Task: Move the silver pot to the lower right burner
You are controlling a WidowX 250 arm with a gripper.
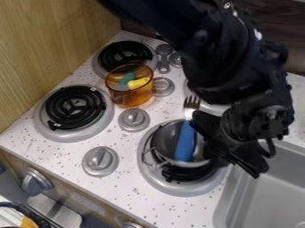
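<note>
1. While my arm (229, 58) hung in from the top edge, the fingers (207, 127) were at the right side of the silver pot (170, 133). Whether they were parted or closed on it, I could not tell.
2. Pot: over the black coil of the lower right burner (156, 176), its wire handle at the near left.
3. Blue-handled fork (186, 142) in the pot, leaning, tines up past the far rim.
4. Left of my arm, an amber see-through cup (141, 95) stood between burners and knobs; a yellow piece (138, 83) and a green one (127, 78) lay inside.
5. Noted two more coil burners: one (51, 129) left of the cup, the other (98, 69) behind it.
6. Silver knobs on the white, speckled stovetop (134, 191): one (133, 119) near the cup, another (100, 161) closer to the front edge.
7. Grey sink (271, 191) at right, just beside the pot's burner; wooden panel (47, 49) along the left.
</note>
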